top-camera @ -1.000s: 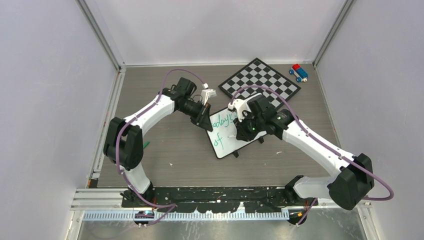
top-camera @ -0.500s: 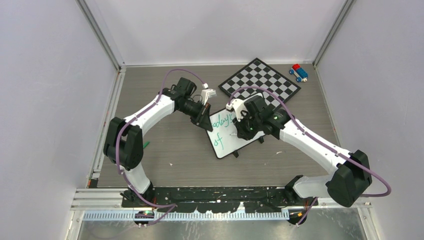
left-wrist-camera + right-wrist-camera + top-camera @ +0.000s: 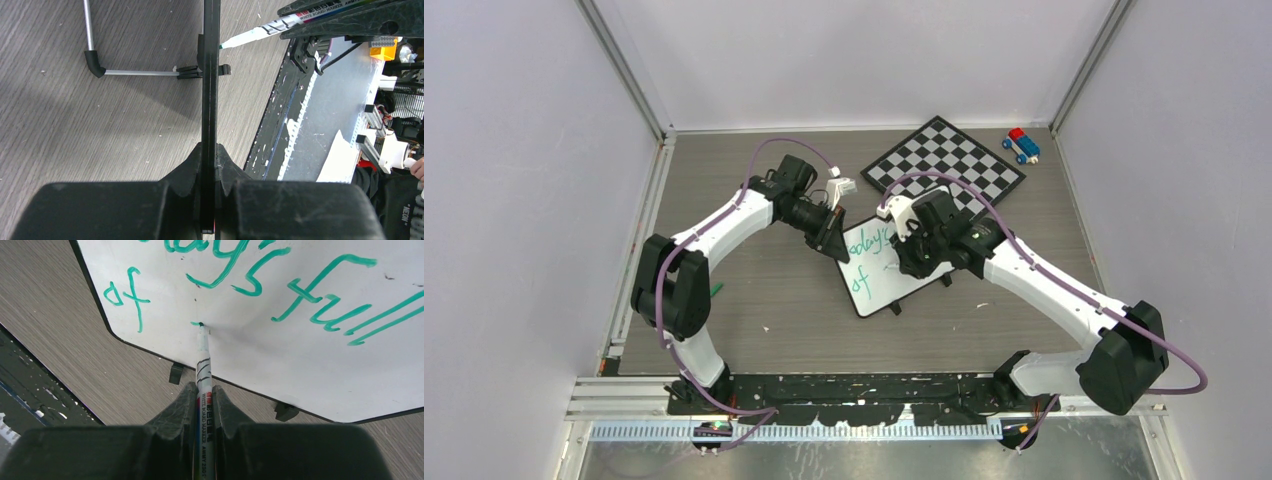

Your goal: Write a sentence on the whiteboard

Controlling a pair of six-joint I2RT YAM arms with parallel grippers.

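As the right arm shifts a shade toward its partner, the left gripper (image 3: 210, 152) stays pinched tight on the edge of the whiteboard (image 3: 876, 290), which sits mid-table just in front of a chessboard (image 3: 944, 160). The sentence (image 3: 305, 291) so far runs to "full" above "of". The right gripper (image 3: 202, 392), clamped around a marker (image 3: 202, 360), has set the tip just right of "of", where a short green dash suggests the next word is starting. From above, the arm hides the board's right half, and up close the opening letters are cropped.
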